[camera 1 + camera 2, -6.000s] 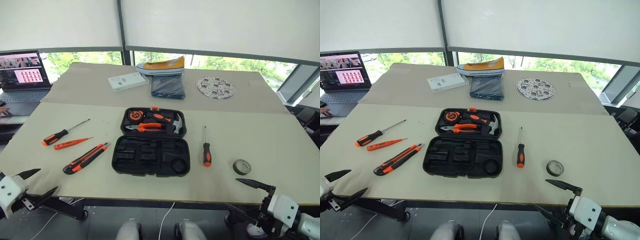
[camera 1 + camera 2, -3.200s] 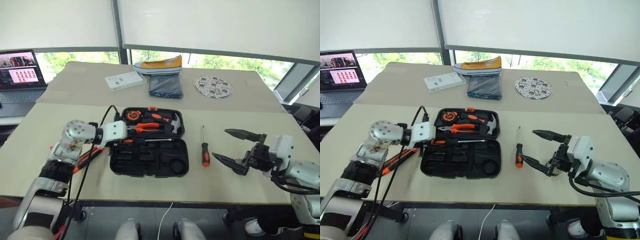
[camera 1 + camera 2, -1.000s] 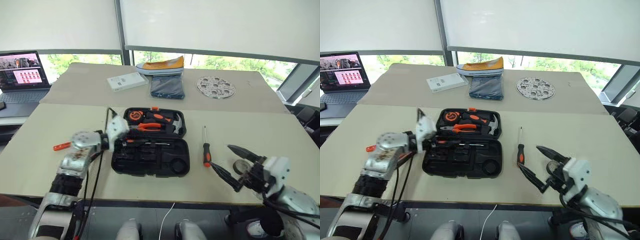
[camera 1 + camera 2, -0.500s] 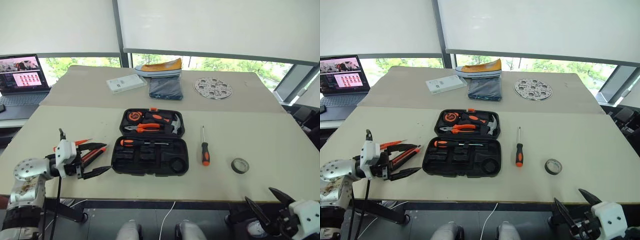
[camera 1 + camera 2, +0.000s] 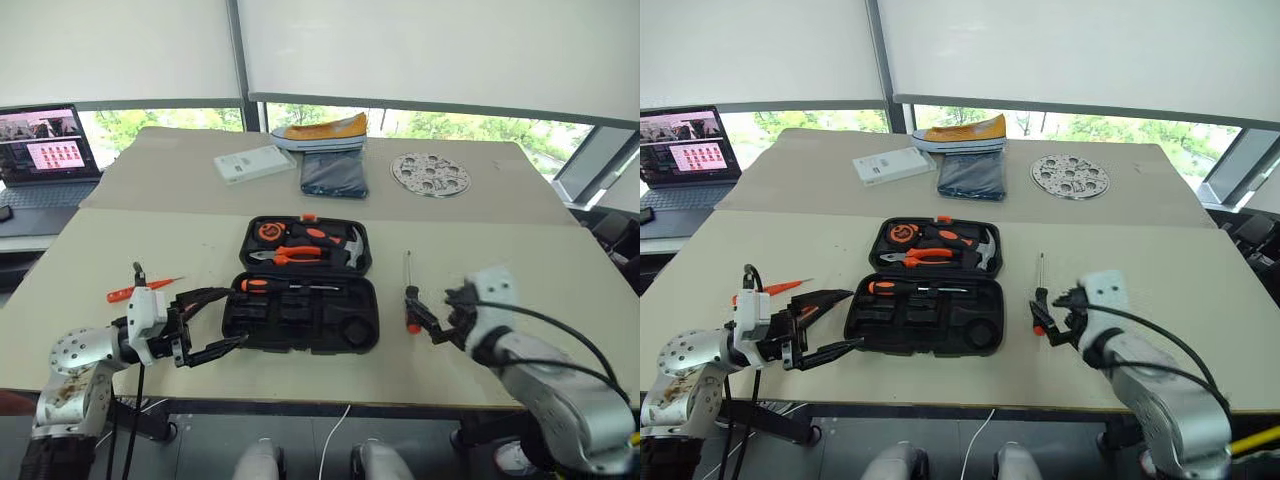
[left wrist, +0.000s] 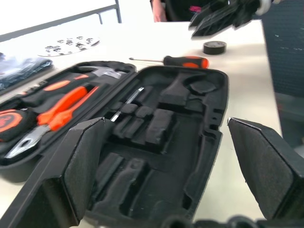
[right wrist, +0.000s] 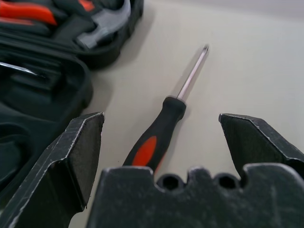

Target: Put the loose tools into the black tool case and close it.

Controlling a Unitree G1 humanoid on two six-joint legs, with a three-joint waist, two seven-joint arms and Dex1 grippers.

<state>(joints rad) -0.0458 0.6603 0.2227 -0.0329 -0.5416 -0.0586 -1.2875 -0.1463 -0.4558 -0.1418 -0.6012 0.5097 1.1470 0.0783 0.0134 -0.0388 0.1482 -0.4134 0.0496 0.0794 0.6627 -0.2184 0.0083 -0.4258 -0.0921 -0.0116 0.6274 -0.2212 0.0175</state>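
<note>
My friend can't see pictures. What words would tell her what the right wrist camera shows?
The right gripper is open above a black-and-orange screwdriver lying on the pale table, one finger on each side of its handle and neither touching it. Beside it sits the open black tool case, with a hammer in its far half.

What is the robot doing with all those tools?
It is tidying tools into the open black tool case. One screwdriver already lies in a slot. The right pincer is open around another screwdriver on the table, not gripping it yet. The left pincer is open and empty beside the case. The slim orange screwdriver is not in the case yet, and the tape roll waits on the table too.
</note>
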